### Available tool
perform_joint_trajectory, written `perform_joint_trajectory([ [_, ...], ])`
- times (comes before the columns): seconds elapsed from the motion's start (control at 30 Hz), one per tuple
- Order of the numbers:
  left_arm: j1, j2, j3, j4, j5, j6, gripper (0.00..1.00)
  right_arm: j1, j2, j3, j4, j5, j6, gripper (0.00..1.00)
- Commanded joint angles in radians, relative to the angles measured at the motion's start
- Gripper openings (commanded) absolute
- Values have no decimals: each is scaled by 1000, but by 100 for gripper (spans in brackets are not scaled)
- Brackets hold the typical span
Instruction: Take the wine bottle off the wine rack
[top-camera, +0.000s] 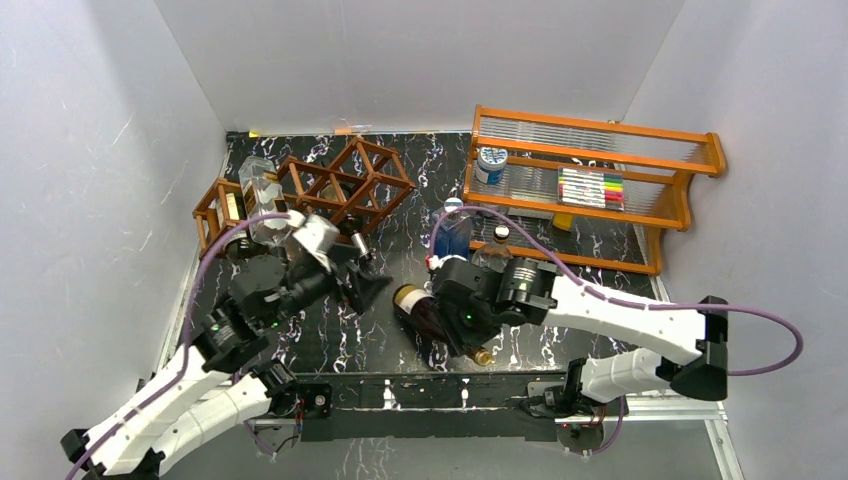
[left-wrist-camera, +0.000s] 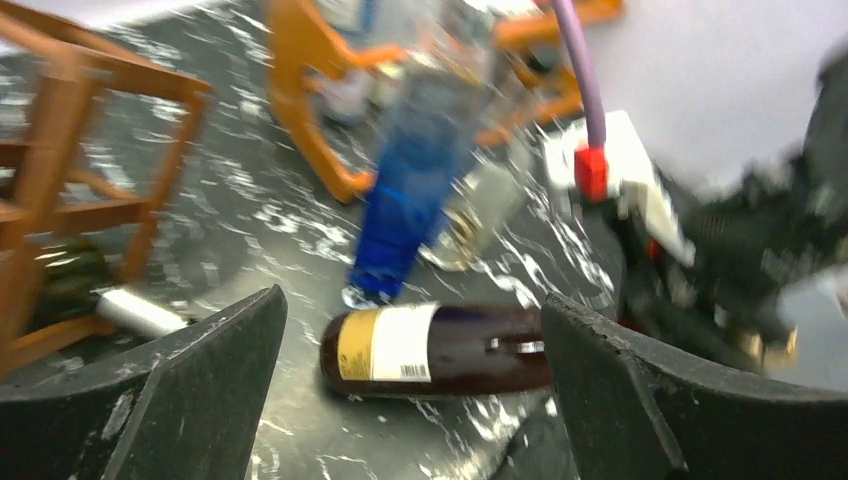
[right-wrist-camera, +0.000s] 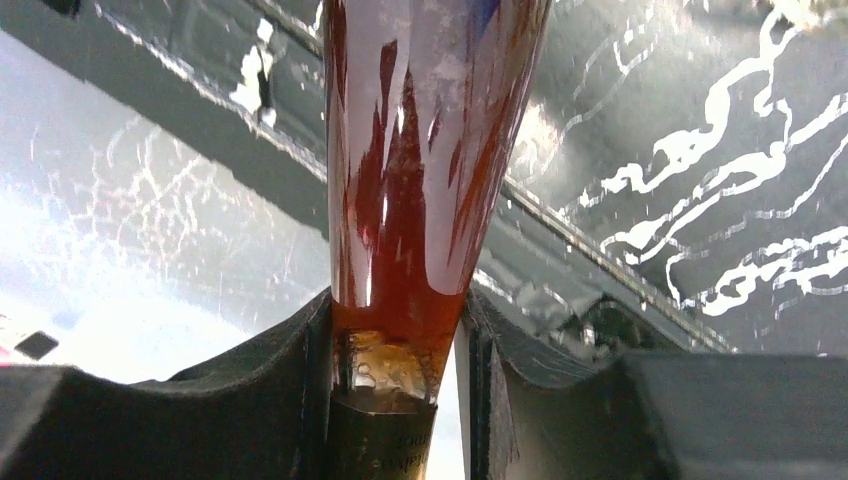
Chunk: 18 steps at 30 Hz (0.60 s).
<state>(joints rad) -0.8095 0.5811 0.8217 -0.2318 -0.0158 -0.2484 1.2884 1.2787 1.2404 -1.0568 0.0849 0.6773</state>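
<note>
The wine bottle (top-camera: 420, 308), dark with a yellow and white label, is held on its side above the black marbled table, apart from the wine rack (top-camera: 345, 183). My right gripper (top-camera: 468, 345) is shut on its neck (right-wrist-camera: 392, 300), with the gold foil cap just behind the fingers. My left gripper (top-camera: 365, 287) is open and empty, hovering between the rack and the bottle. In the left wrist view the bottle (left-wrist-camera: 440, 350) lies beyond the gripper (left-wrist-camera: 412, 302), and the rack (left-wrist-camera: 70, 180) is at the left.
A clear bottle (top-camera: 262, 195) lies in the rack's left end, and a dark bottle with a silver cap (left-wrist-camera: 138, 312) sits low in it. A blue bottle (top-camera: 452, 235) and a clear bottle (top-camera: 495, 252) stand before the orange shelf unit (top-camera: 590, 165).
</note>
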Motion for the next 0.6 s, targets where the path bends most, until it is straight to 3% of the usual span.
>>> perform_joint_trajectory([
  [0.0, -2, 61, -132, 232, 451, 106, 98, -5, -129, 82, 21, -86, 20, 0],
  [0.07, -22, 97, -180, 333, 520, 185, 98, -7, -142, 105, -27, -106, 33, 0],
  [0.23, -160, 235, -212, 520, 523, 429, 98, -13, -143, 165, -92, -59, 59, 0],
  [0.57, -357, 540, -255, 885, 371, 532, 98, -53, -51, 302, -91, -52, 66, 0],
])
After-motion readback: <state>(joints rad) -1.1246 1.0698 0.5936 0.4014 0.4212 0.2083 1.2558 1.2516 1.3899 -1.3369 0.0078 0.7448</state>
